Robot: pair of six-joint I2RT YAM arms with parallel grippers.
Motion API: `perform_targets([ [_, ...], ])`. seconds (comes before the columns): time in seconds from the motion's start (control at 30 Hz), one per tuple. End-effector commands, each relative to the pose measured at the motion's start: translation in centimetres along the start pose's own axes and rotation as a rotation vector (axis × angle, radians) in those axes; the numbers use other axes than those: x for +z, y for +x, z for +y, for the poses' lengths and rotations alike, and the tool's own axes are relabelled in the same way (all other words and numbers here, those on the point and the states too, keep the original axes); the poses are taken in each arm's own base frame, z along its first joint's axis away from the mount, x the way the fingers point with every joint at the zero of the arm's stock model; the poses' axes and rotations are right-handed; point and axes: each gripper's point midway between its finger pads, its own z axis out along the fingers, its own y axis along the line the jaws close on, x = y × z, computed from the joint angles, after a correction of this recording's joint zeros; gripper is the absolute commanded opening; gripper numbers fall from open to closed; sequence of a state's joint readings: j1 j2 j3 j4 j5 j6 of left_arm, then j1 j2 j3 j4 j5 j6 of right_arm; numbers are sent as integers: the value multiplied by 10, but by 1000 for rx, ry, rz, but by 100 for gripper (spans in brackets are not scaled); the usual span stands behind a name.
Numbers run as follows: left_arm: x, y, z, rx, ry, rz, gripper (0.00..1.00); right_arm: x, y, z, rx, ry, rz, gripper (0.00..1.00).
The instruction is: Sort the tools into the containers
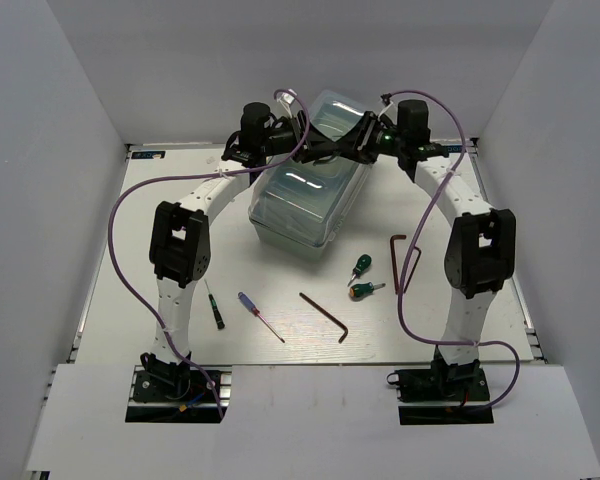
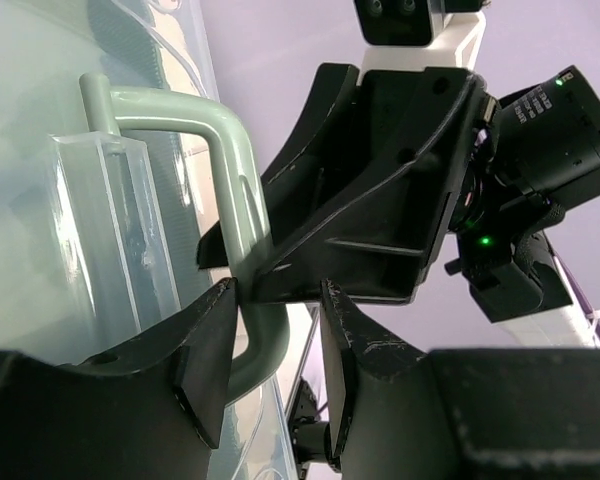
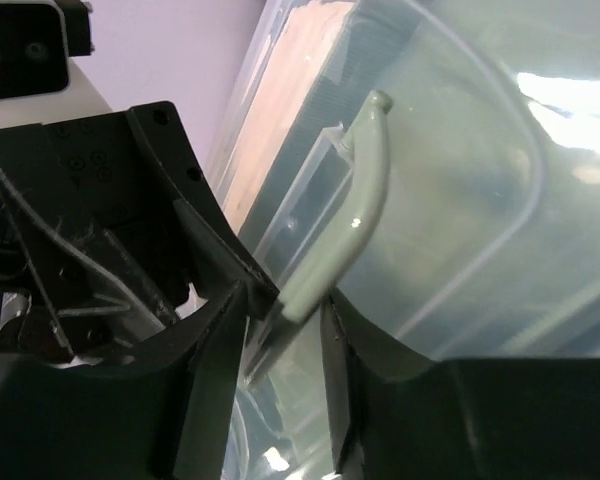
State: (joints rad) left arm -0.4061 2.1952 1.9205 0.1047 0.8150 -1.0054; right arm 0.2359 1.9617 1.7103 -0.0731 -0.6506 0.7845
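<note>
The closed toolbox (image 1: 305, 205), mint green with a translucent lid, stands at the back centre. Both grippers meet over its top. My left gripper (image 1: 307, 150) is open, and a mint handle (image 2: 230, 150) runs between its jaws (image 2: 277, 300), touching the left finger. My right gripper (image 1: 352, 142) is open around the end of a mint handle (image 3: 365, 190), with a gap on the left side (image 3: 283, 300). On the table lie a black-handled screwdriver (image 1: 214, 311), a blue-handled screwdriver (image 1: 253, 308), two stubby green-and-orange screwdrivers (image 1: 360, 265) (image 1: 366, 290) and three hex keys (image 1: 326, 316) (image 1: 398, 262).
The right gripper's black body (image 2: 380, 180) sits directly opposite my left fingers, very close. White walls enclose the table on three sides. Purple cables (image 1: 130, 250) loop beside both arms. The tools lie between the toolbox and the arm bases.
</note>
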Motion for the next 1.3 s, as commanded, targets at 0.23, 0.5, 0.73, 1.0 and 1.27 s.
perform_targets([
  [0.23,-21,-11,-82,171,87,1,52,4,-20,16,-98,22,-86,0],
  [0.5,-116,-80,-107,335,-189,-194,68,-20,-25,37,-277,-60,-30,0],
  [0.73,-215,-85,-51,270,-471,-372,71,-48,-27,59,-480,-222,35,0],
  [1.0,-219,-41,27,209,-540,-275,68,-95,-31,67,-474,-341,81,0],
  [1.27,-186,-8,88,159,-557,-70,69,-125,-27,84,-464,-573,183,0],
])
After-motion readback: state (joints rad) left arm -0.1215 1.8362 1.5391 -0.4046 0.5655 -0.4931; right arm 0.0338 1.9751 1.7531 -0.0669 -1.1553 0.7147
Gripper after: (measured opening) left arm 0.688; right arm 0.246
